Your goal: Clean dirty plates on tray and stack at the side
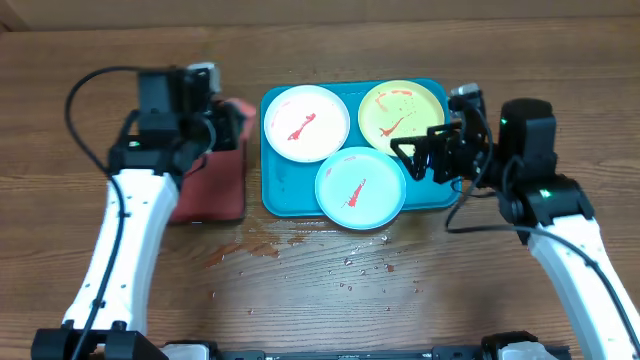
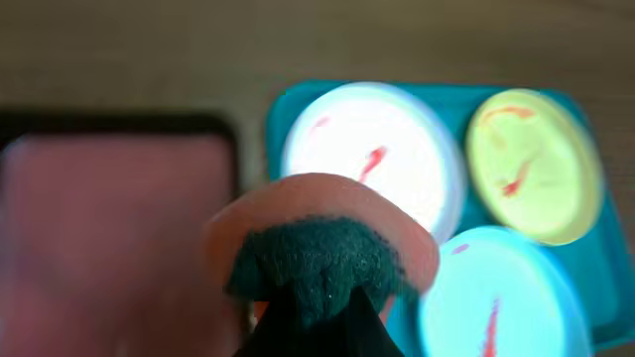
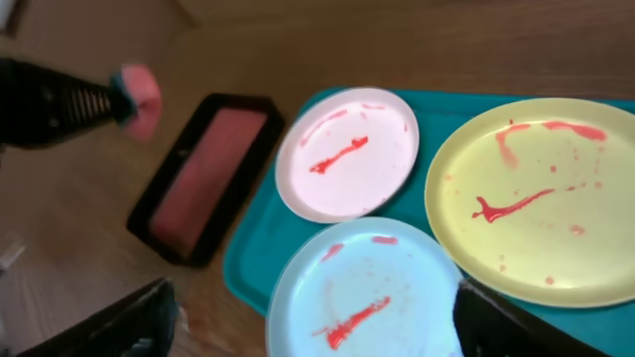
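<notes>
Three plates lie on the turquoise tray, each smeared with red sauce: white, yellow-green and light blue. My left gripper is shut on a pink sponge with a green scrub face. It hovers left of the tray, near the white plate. My right gripper is open and hangs beside the yellow-green plate, its fingers spread to either side. In the overhead view it sits to the right of the blue and yellow plates.
A black-rimmed tray with a reddish inside lies left of the turquoise tray, under my left arm. Water drops and a reddish wet patch dot the wood table in front of the tray.
</notes>
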Robot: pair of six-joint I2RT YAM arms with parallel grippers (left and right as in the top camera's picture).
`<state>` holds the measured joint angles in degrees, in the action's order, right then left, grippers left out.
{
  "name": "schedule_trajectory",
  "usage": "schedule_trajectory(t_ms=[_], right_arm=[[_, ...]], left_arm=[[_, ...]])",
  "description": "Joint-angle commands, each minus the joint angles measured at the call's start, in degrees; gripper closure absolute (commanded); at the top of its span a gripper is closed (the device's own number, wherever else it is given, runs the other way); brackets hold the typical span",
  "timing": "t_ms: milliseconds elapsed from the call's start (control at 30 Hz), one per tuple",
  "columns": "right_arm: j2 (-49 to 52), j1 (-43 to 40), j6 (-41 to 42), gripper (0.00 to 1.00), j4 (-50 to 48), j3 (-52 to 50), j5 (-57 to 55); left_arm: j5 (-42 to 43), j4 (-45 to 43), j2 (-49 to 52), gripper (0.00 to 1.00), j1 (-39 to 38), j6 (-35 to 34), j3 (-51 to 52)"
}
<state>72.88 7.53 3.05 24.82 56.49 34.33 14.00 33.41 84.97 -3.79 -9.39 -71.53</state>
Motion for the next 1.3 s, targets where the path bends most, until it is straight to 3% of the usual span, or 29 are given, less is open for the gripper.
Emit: schedule_trajectory(t_ms=[0, 167, 467, 633, 800, 1267], right_arm=[[3.43, -0.15, -3.5, 0.18, -0.79, 1.14, 0.72], [6.27, 0.7, -3.52, 0.21, -1.05, 1.29, -7.15], [9.6, 8.15, -3.34, 0.25, -0.9, 2.8, -21.57], [14.01, 10.95, -1.95, 0.27, -1.05, 3.06, -24.04], [18.45, 11.13, 1.49, 0.37, -1.16, 5.11, -23.78], [35.69, 15.65, 1.49, 0.39, 7.26, 26.45, -23.82]], left_arm=[[-2.16, -3.82, 2.69, 0.96, -5.4, -3.52, -0.68], [-4.98, -5.31, 11.65, 0.96, -10.47, -3.96, -5.16], [-8.63, 2.95, 33.24, 0.96, -13.49, -3.93, -25.88], [-10.1, 5.35, 41.22, 0.96, -14.64, -3.91, -33.73], [-9.94, 5.33, 46.07, 0.96, -14.91, -3.93, -37.0], [-11.19, 9.6, 48.78, 0.96, -14.99, -3.04, -36.96]])
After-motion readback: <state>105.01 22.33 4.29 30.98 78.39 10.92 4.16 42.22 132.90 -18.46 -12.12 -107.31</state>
